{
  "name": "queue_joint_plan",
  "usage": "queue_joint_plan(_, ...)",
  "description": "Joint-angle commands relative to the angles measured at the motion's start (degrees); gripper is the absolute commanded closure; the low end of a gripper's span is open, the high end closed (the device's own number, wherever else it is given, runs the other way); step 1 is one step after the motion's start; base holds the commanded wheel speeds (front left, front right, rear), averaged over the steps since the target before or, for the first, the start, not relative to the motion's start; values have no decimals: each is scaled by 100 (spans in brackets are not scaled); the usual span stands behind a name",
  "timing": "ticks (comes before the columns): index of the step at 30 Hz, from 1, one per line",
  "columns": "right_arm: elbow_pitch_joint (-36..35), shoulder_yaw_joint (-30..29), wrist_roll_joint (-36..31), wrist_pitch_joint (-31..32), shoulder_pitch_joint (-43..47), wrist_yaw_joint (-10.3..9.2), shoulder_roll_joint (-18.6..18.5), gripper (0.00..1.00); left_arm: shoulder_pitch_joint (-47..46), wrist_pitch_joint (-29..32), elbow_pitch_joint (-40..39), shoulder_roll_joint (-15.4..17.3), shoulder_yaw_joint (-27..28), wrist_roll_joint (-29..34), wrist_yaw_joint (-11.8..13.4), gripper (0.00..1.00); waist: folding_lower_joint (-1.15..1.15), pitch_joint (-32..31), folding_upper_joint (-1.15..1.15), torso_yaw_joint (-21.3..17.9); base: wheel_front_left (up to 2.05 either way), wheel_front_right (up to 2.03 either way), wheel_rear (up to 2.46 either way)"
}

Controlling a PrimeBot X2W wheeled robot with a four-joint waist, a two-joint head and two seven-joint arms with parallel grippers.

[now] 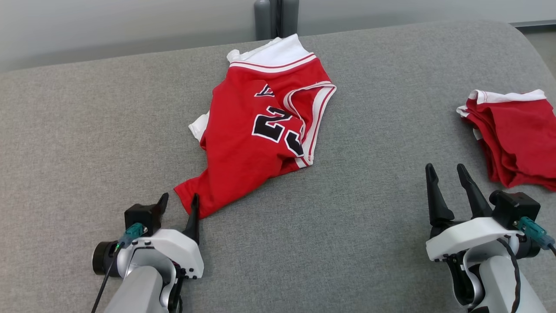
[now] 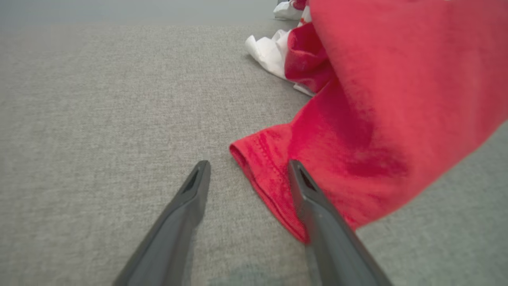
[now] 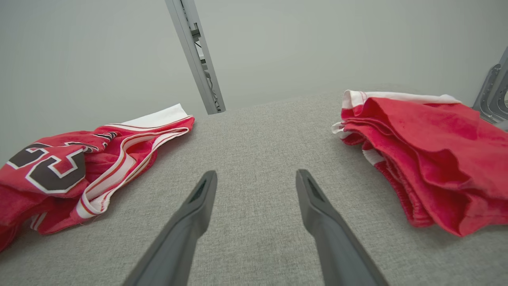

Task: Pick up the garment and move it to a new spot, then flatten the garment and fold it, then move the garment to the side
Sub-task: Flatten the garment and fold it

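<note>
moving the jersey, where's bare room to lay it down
Bare: between the jersey and the folded red pile, ahead of the right gripper; also left of the jersey. Crowded at its near corner by the left gripper.

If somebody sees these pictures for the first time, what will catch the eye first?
The crumpled red jersey with black numbers, lying in the middle of the grey surface. Next, the stack of folded red clothes at the right edge. The left hand stands open at the jersey's near corner.
</note>
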Motion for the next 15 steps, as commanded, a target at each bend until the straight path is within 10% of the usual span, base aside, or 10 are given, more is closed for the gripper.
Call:
queue_joint_plan(1,-5,-7,-7,-27,2,0,-4,0,-140,18,306,29,-17,26,-14,0,0,10,0,-16,0,0,0)
queue_joint_plan(7,-3,-2,-56,-28,-18,0,-3,0,-235,30,802,27,-141,27,-124,0,0,19,0,-20,0,0,0)
queue_joint_plan(8,2,-6,-56,-28,-41,0,-2,0,-279,40,901,21,-240,59,-170,100,0,18,0,-17,0,0,0)
queue_joint_plan(15,64,-73,43,-28,-1,0,1,0,-350,0,301,23,-327,192,-146,100,0,-102,0,11,0,0,0)
